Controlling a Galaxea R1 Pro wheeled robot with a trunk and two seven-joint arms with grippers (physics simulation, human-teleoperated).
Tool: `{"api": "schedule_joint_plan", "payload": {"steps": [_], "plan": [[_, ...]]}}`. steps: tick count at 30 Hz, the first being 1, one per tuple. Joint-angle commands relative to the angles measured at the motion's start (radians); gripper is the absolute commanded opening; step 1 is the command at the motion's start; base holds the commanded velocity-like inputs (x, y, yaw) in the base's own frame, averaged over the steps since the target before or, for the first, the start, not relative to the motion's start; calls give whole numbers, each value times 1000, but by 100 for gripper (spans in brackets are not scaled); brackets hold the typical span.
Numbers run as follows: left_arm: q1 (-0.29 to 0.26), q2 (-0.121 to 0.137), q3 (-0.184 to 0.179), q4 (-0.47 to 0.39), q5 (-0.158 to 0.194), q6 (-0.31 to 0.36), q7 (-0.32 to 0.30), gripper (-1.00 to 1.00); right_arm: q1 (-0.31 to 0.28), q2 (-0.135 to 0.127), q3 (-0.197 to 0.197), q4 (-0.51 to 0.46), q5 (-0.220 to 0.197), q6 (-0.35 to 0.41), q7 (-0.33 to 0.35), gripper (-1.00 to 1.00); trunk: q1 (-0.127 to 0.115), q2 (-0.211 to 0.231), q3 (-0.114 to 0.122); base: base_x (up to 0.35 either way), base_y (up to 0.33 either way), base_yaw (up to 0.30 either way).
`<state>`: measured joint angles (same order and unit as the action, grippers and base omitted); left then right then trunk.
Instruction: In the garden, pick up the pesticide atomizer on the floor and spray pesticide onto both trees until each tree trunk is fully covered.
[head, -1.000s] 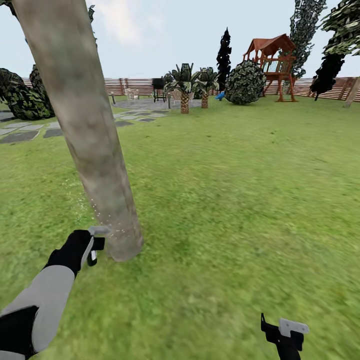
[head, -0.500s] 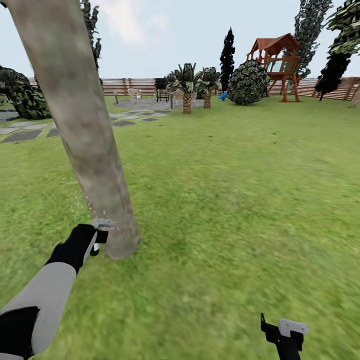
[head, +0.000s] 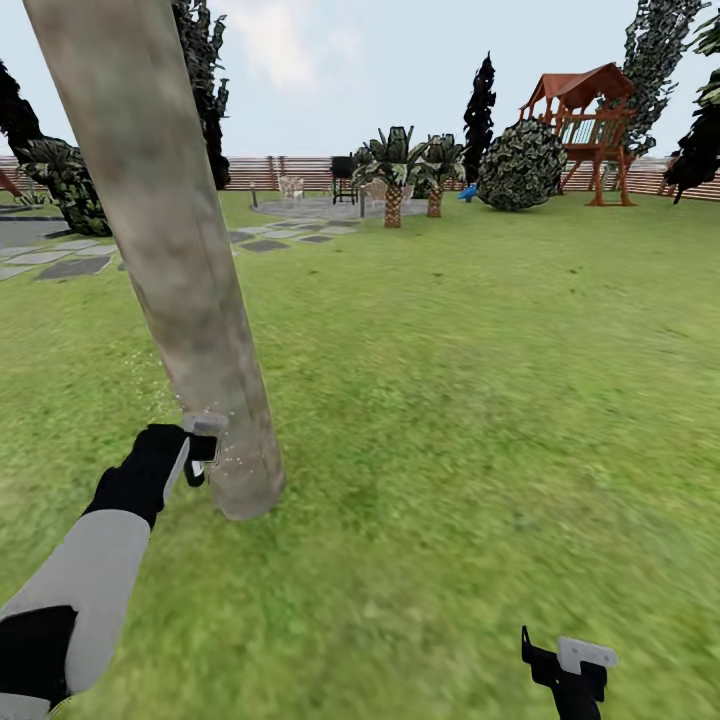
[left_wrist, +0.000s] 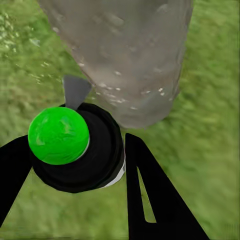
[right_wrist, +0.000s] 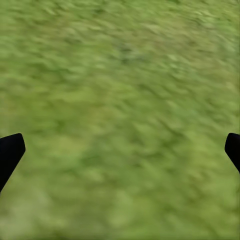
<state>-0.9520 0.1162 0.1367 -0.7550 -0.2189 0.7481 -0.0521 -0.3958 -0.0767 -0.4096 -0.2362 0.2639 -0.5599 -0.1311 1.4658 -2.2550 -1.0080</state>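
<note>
One tree trunk (head: 185, 290), pale grey-tan and leaning, rises from the lawn at the left of the head view. My left gripper (head: 200, 452) is beside its base, shut on the pesticide atomizer (head: 195, 470). In the left wrist view the atomizer (left_wrist: 100, 157) is a black bottle with a green top, held between my two black fingers (left_wrist: 145, 190) and aimed at the trunk (left_wrist: 125, 55). Whitish pesticide specks (left_wrist: 112, 95) dot the bark and the grass near the nozzle. My right gripper (head: 570, 665) hangs low at the right, open over bare grass (right_wrist: 120, 115).
Lawn spreads ahead and to the right. Far back stand two short palms (head: 395, 185), a round bush (head: 520, 165), a wooden play tower (head: 585, 125), dark narrow trees (head: 480, 110) and the slat fence (head: 290, 172). Grey paving stones (head: 60, 262) lie at the left.
The head view has swung a little left, shifting the background right. My left gripper with the atomizer has risen slightly along the trunk base. The right arm is unchanged.
</note>
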Motion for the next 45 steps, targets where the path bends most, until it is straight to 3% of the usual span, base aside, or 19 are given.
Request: {"api": "schedule_joint_plan", "payload": {"steps": [1, 3, 6, 21, 26, 33, 45], "plan": [[-2, 17, 0, -13, 2, 16, -27, -100, 0, 0, 0, 0, 0, 0, 0, 100, 0, 0, 0, 0, 0, 0], [-1, 59, 0, -36, 1, 25, -118, -100, 0, 0, 0, 0, 1, 1, 1, 100, 0, 0, 0, 0, 0, 0], [-4, 79, -6, -48, -9, 28, -184, -100, 0, 0, 0, 0, 1, 1, 0, 100, 0, 0, 0, 0, 0, 125], [-7, 81, -10, -86, -15, 33, -184, -100, 0, -2, 0, 0, 1, 1, 1, 100, 0, 0, 0, 79, -132, 109], [1, 75, -10, -120, -53, 56, -184, -100, 0, -2, 0, 0, 1, 0, 1, 100, 0, 0, 0, 88, -259, 0], [4, 76, -9, -121, -56, 57, -185, -100, 0, -2, 0, 0, 1, 0, 1, 100, 0, 0, 0, 3, -275, 14], [-2, 81, -3, -121, -57, 57, -184, -100, 0, -1, 0, 0, 1, 0, 1, 100, 0, 0, 0, 0, -276, 256]]}}
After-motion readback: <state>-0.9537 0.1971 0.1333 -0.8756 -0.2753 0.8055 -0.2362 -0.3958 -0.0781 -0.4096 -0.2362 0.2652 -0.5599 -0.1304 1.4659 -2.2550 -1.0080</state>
